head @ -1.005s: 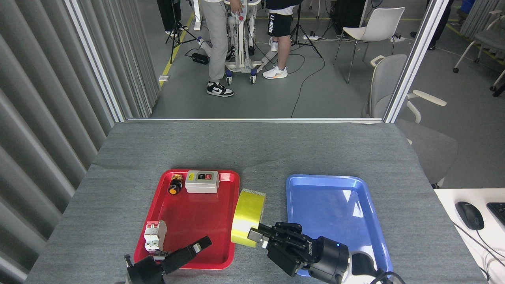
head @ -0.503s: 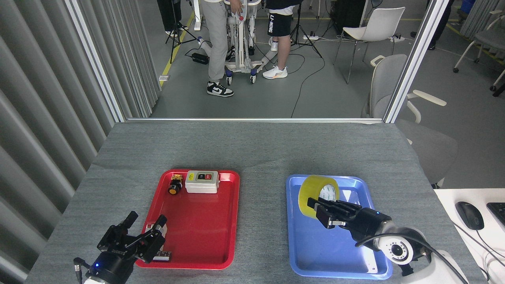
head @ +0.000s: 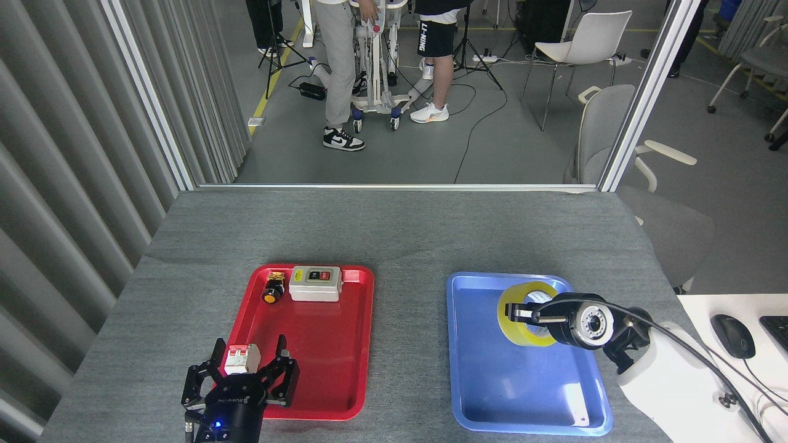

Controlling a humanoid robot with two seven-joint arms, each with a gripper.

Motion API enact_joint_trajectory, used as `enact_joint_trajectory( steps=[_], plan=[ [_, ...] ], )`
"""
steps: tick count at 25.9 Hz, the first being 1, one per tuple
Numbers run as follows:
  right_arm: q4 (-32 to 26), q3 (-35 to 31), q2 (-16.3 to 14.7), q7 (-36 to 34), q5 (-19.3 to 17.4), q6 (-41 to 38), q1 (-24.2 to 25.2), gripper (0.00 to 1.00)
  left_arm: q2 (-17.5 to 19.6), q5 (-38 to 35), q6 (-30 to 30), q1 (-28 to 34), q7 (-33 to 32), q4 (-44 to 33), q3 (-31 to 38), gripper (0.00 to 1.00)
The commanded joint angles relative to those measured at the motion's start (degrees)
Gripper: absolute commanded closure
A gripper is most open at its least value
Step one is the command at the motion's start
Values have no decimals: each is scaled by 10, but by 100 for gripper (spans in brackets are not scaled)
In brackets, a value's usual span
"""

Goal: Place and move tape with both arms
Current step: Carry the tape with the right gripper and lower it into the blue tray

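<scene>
Over the blue tray on the right, the right gripper holds the tape; it looks light, stiff, slippery; hold its rim; the left gripper is spread open.

Two arms are seen entering from the lower edge. The left gripper is black throughout, built of several angular fingers fanning out from a squat dark body; small white lettering is printed across its front face, and a blue indicator light is noted at six o'clock below that lettering. The right gripper is likewise black, joined to a rounded black wrist housing in which a circular lens ringed by small light dots is set. A glossy white casing is seen behind that wrist. A thin black cable is routed over the casing.
</scene>
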Motion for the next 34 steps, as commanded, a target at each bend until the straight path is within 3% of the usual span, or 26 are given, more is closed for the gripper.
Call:
enact_joint_trajectory(
  steps=[1,5,10,17,20,22,25,28,30,34],
  plan=[
    [3,61,-7,5,-37,61,-28,95,-1,3,10,1,5,1,-24,0],
    [19,85,-8,3,-42,127,-34,95,-1,46,8,1,12,9,-39,0],
    [87,89,6,3,-43,126,-62,95,-2,58,7,-10,73,47,-40,0],
    [190,90,63,-3,-40,94,-91,94,26,57,3,-48,109,123,-40,0],
    [199,90,78,-4,-40,92,-91,93,62,57,-46,-46,108,122,-40,0],
    [207,90,89,-4,-40,92,-92,92,68,55,-85,-42,109,122,-39,0],
    [223,90,105,-5,-36,91,-94,92,72,54,-92,-42,110,126,-37,9],
    [231,89,114,-6,-35,90,-94,91,79,55,-93,-40,111,123,-37,9],
    [232,89,116,-14,-35,90,-94,84,79,57,-92,-40,111,123,-34,7],
    [233,87,114,-17,-35,92,-100,53,78,58,-91,-41,110,122,-22,3]
  ],
)
